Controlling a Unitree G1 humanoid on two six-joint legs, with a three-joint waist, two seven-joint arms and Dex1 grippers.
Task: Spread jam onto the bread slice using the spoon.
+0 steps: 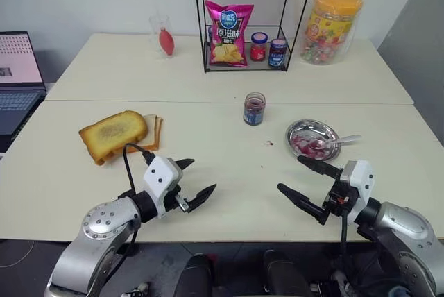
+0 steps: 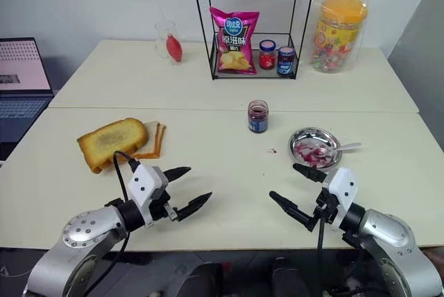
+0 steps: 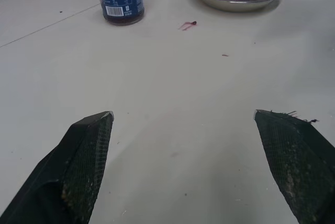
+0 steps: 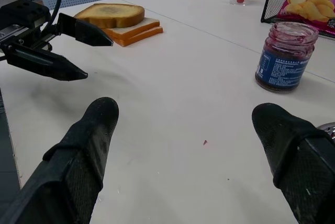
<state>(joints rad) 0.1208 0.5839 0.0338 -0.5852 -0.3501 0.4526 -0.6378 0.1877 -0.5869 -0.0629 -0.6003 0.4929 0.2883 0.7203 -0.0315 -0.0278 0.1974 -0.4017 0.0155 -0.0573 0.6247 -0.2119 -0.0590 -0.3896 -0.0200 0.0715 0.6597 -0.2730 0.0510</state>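
- Plastic spoon [image 1: 341, 140] is lying untouched in the dish [image 1: 297, 130], far right.
- Both claws, left [image 1: 193, 180] and right [image 1: 297, 178], are gaping wide, holding nothing.
- Right claw's job next, I reckon: grabbing that spoon.

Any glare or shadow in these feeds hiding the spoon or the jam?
Left eye view: even light, soft shadows; the spoon in the steel dish and the jam show clearly. Left wrist view: bright reflections in the dish make the spoon's bowl hard to separate. Right wrist view: the jam jar reads sharp; that claw's near fingers look soft and bulky.
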